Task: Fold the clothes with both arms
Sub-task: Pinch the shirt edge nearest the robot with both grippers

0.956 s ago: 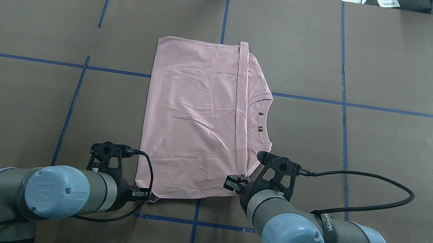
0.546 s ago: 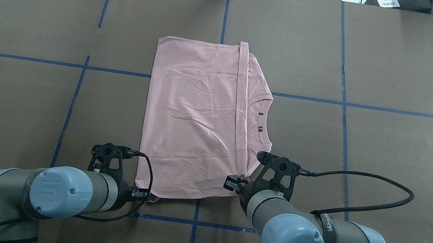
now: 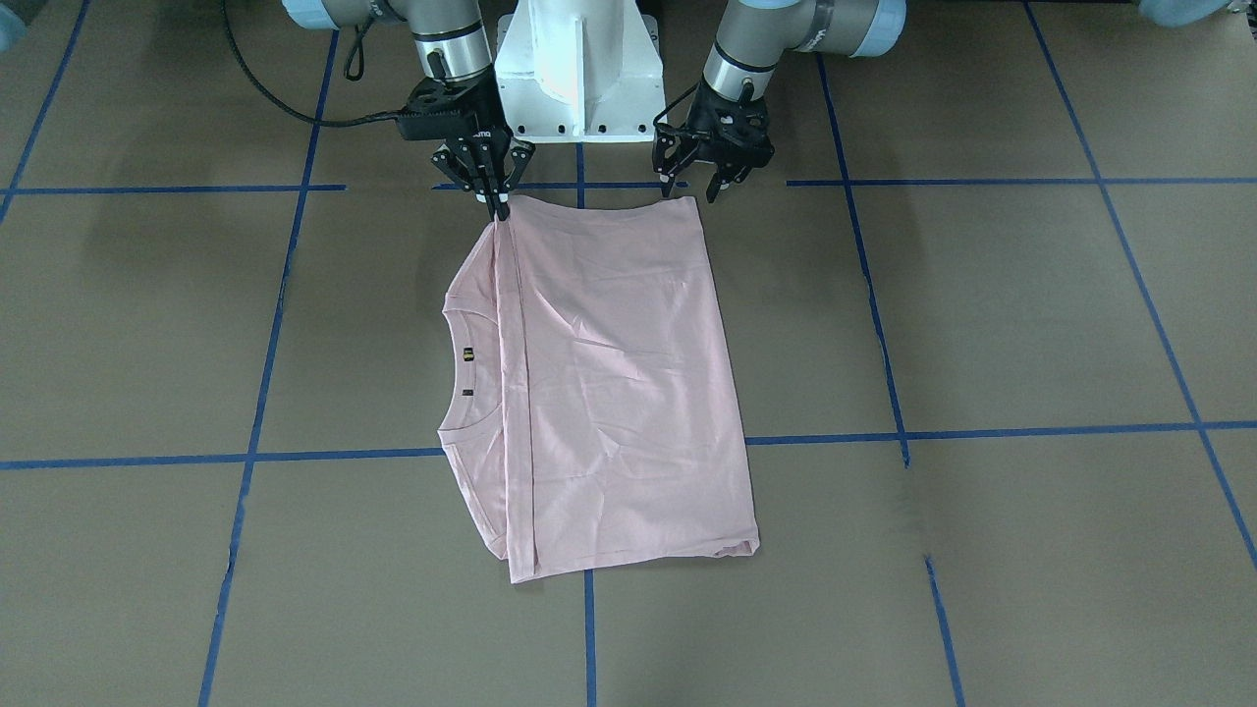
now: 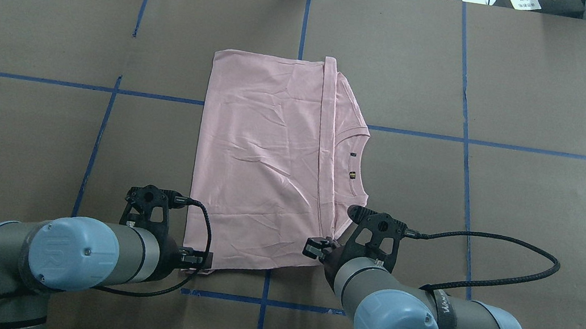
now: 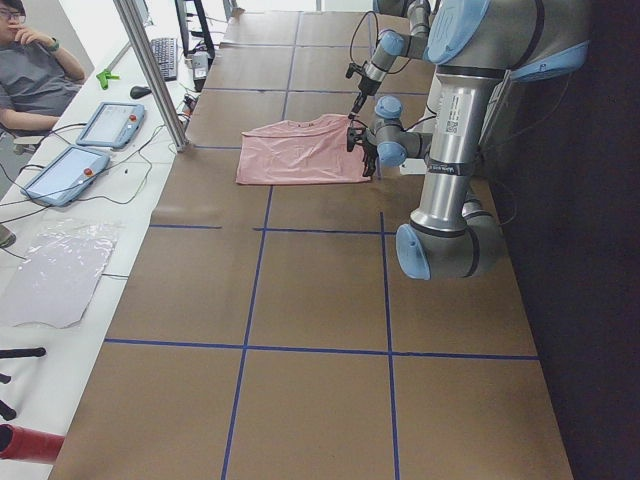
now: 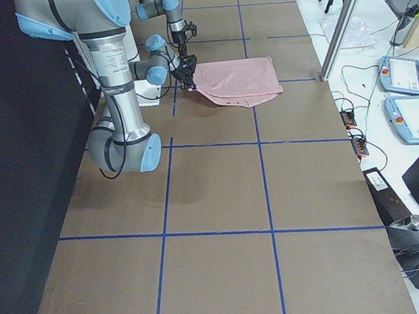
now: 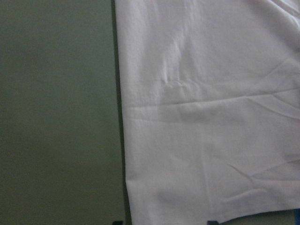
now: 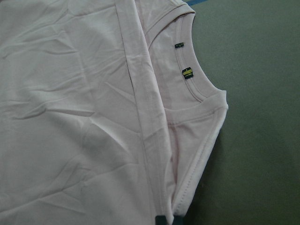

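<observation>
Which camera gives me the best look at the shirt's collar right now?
Right wrist-mounted: the collar is close up, its ribbing and two small tags sharp. Overhead and front-facing show it, but small. In the side views the T-shirt is too small to make out the collar; the left wrist shows only plain fabric.

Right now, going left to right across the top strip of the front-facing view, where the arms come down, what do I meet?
right gripper, shut on a T-shirt corner → white pedestal base → left gripper, open at the other near corner.
</observation>
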Tool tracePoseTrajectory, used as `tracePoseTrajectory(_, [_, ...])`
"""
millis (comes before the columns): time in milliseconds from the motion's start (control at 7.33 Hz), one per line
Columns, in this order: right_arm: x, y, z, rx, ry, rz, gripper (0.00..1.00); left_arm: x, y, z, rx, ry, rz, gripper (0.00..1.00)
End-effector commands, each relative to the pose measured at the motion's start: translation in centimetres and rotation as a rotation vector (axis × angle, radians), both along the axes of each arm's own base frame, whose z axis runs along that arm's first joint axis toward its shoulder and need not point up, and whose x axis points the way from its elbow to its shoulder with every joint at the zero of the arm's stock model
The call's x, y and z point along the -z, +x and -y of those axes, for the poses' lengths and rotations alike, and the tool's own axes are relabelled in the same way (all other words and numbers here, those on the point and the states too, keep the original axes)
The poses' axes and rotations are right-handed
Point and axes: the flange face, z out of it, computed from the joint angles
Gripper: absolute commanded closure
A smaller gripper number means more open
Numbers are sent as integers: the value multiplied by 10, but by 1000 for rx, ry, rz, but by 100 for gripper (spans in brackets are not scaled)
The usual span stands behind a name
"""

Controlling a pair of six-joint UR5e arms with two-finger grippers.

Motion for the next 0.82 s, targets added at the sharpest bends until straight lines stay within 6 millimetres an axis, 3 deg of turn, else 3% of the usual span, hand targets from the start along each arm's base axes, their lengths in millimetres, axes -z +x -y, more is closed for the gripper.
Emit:
tracePoseTrajectory(0, [-1,0,0,0,0,-2,100,-15,9,2,6,-12,32,27])
tracePoseTrajectory(410, [-1,0,0,0,0,-2,100,-24,33,4,3,-19,56,37])
tracePoseTrajectory(546, [-1,-1,-1,1,0,-2,100,-22,32,4,2,-19,51,53])
tracePoseTrajectory(683, [-1,-1,-1,1,0,-2,100,-19,31,4,2,-19,45,80])
